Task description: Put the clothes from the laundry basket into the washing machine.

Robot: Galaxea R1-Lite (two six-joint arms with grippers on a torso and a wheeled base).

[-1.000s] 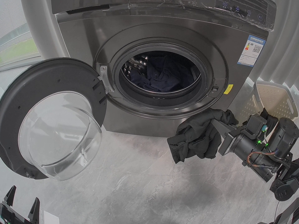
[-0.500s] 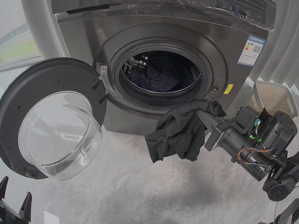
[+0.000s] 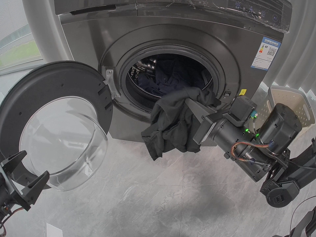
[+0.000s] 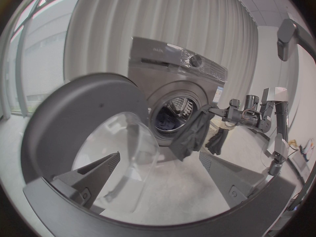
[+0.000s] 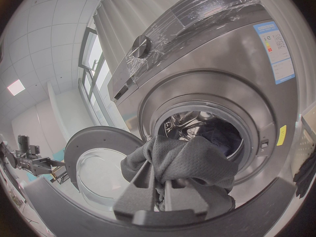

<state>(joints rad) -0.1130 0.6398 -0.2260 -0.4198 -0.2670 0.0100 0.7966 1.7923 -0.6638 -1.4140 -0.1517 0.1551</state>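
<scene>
Front-loading steel-grey washing machine (image 3: 164, 30) on a pale grey marbled tile floor (image 3: 131, 198). Round dark-rimmed door (image 3: 49, 79) with a clear domed glass, swung fully open to the robot's left. Inside the drum, a heap of dark blue clothes (image 3: 164, 79).

At the lower right of the porthole rim, the right gripper (image 3: 188, 100), fingers clamped together on a crumpled dark grey knit garment (image 3: 168, 125). Top of the garment bunched over the fingertips, level with the lower lip of the opening. Remainder hanging down across the machine's front, clear of the floor. Contact between fabric and rim impossible to tell.

To the right of the machine and behind the right arm, a cream perforated plastic laundry basket (image 3: 291, 104), with a dark cloth (image 5: 304, 176) draped at its edge.

Low in front of the open door, near the glass dome, the left gripper (image 3: 28, 169), fingers spread apart with nothing between them.
</scene>
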